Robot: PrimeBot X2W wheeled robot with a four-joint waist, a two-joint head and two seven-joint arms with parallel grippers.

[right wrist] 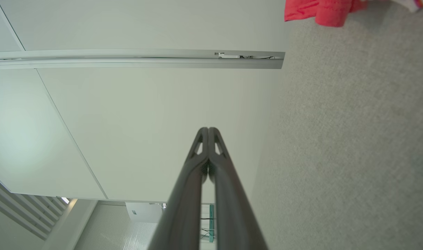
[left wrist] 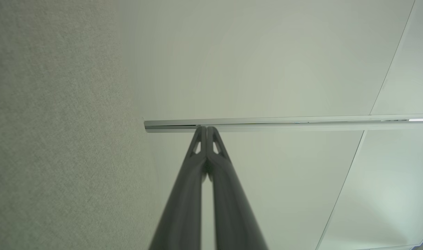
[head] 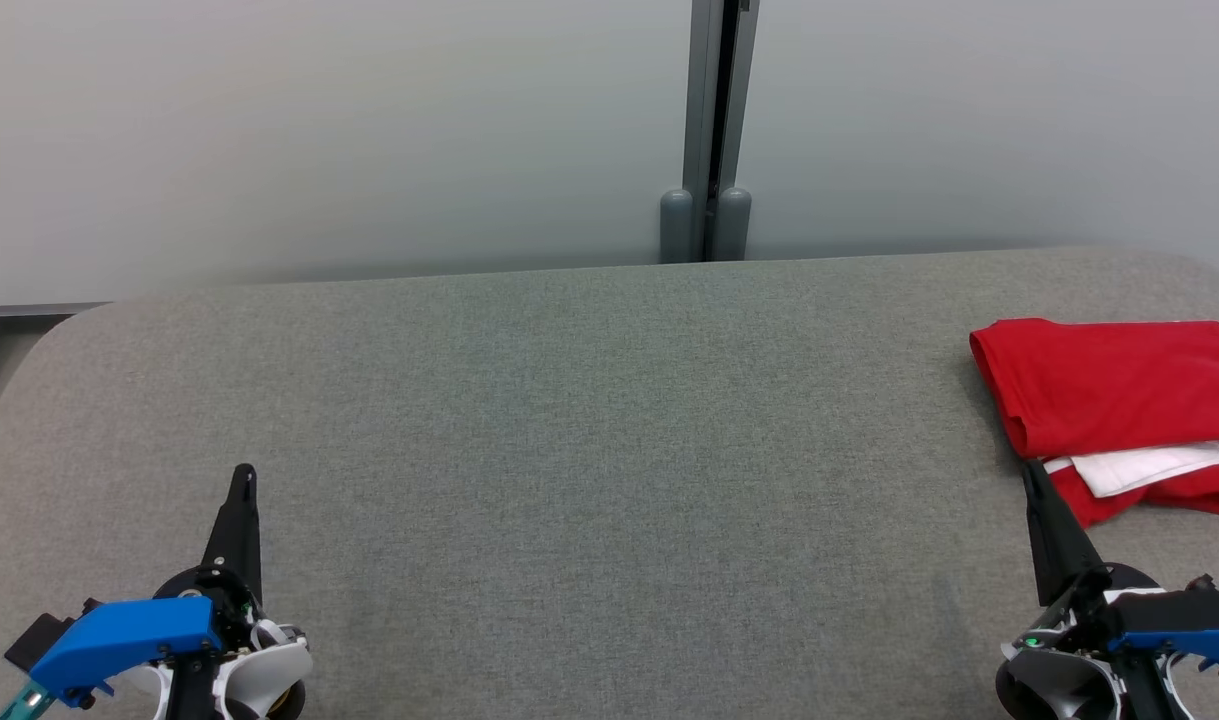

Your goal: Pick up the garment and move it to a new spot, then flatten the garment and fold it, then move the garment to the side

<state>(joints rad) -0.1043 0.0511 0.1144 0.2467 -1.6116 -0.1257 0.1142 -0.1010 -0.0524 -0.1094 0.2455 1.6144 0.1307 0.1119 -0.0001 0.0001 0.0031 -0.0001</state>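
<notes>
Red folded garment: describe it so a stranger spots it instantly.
Start at the grey fabric-covered table. At its right edge lies the red folded garment, just beyond the right gripper. Its bright red, with white peeking out, sets it apart.

Left end effector (head: 243,474) and right end effector (head: 1029,470) point forward, each pinched closed, seemingly empty.

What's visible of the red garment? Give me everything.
The red garment lies folded in a rough rectangle at the right end of the grey fabric table, cut off by the head view's right edge. It looks like soft cloth in layers, with a white piece showing between them along the near edge. It rests flat on the table. The right gripper, shut, ends by its near-left corner; contact can't be told.
</notes>
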